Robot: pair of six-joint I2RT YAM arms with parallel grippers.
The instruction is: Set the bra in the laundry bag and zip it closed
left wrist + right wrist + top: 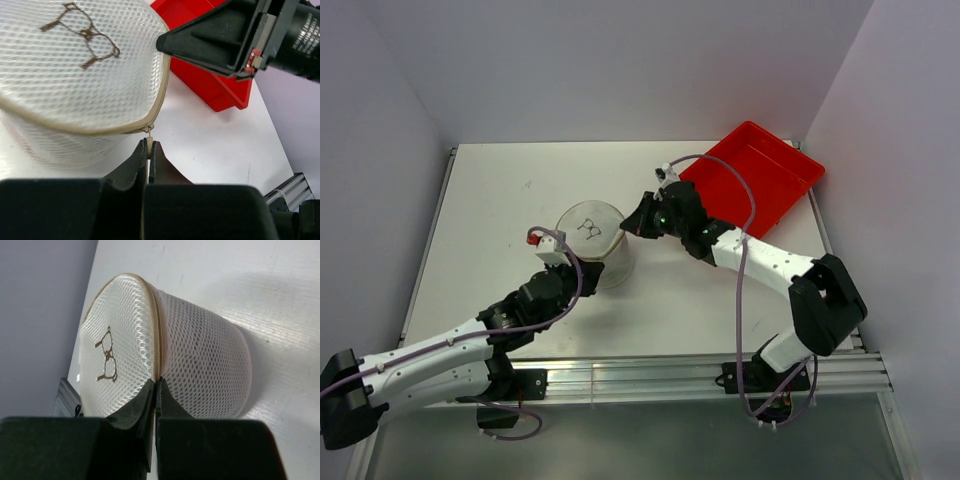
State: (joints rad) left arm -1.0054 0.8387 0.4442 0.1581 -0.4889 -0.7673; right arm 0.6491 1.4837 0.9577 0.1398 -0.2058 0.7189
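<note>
At laundry bag (75, 65) rim, left end effector (149, 148) pinching zip pull (148, 135)

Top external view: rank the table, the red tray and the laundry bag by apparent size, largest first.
1. table, by far the largest.
2. red tray, mid-sized.
3. laundry bag, clearly smallest here, even though it stands up toward the camera.

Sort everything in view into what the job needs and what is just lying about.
Job:
- laundry bag
- zip pull, pinched by the left gripper
- right gripper, pinching the bag's rim

Lying about:
- red tray
</note>
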